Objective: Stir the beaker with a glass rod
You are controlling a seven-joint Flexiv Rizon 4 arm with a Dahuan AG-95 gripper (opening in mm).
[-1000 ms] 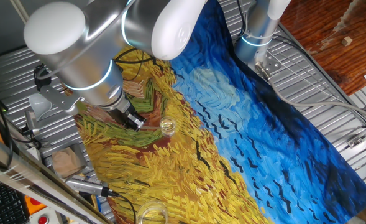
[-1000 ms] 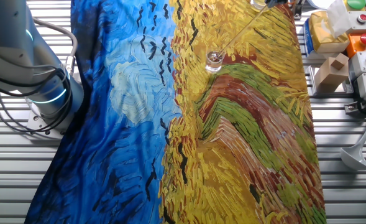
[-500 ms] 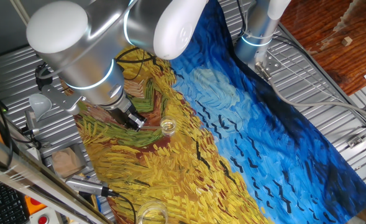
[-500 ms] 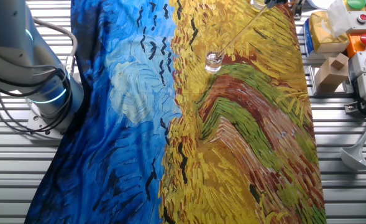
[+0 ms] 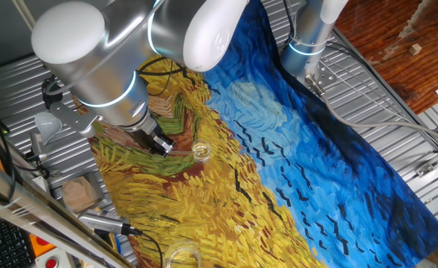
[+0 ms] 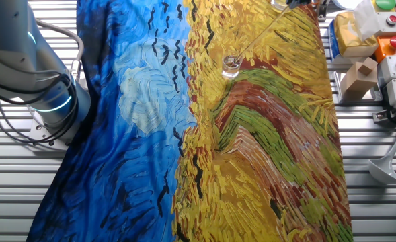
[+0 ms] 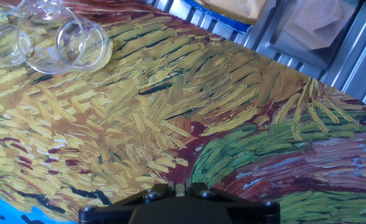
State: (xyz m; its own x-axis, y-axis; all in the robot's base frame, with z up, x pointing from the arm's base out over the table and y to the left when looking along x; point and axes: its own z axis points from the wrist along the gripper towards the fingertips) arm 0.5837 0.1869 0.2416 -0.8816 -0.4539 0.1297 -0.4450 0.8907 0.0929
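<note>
The small clear beaker stands upright on the yellow part of the painted cloth; it also shows in the other fixed view. My gripper is just left of it, shut on a thin glass rod. The rod slants down from the gripper and its tip is inside the beaker's rim. In the other fixed view the rod runs from the top edge down into the beaker, and the gripper is out of frame. In the hand view the gripper has its jaws closed on the rod end; the beaker is not in that view.
A wider clear glass vessel stands at the cloth's near edge, and clear glassware shows at the hand view's top left. A white ladle and a cardboard block lie beside the cloth. Another arm's base stands at the blue side.
The arm shifted very slightly a second ago. Since then the gripper, the rod and the beaker have not visibly moved.
</note>
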